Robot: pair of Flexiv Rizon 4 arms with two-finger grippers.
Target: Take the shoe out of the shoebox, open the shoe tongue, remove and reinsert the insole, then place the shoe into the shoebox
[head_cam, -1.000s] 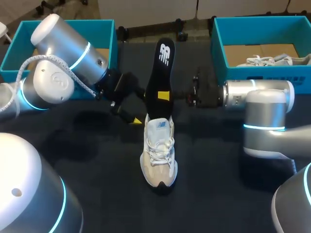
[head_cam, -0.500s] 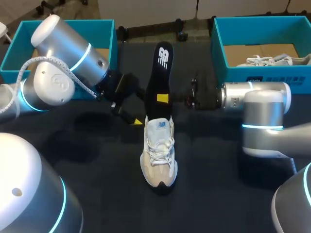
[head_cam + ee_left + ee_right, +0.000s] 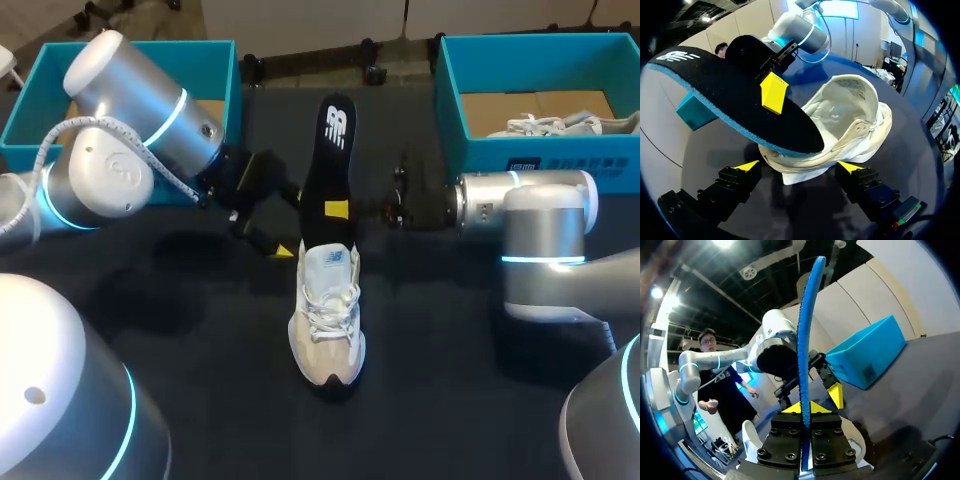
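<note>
Sneaker position: the white sneaker stands upright on its sole near the middle of the dark surface. Its toe points toward my base and its heel toward the far edge. It is outside both shoeboxes.

Insole position: the insole is out of the sneaker and held above the surface behind the heel. It slopes up and away from the sneaker. Its face is black and its underside is blue. Its lower end overlaps the heel collar. I cannot tell whether the two touch.

Right pincer state: it is clamped on the insole, low on its length. In the right wrist view the insole runs edge-on up between the two fingers of the right pincer. In the left wrist view one of its yellow fingertips lies flat on the insole's black face.

Left pincer state: its fingers stand apart and hold nothing. In its wrist view the left pincer is low at the sneaker's heel, both yellow tips on the same side of the shoe.

Shoeboxes: the left shoebox and right shoebox, both teal, stand at the far corners. A second sneaker lies in the right shoebox.
</note>
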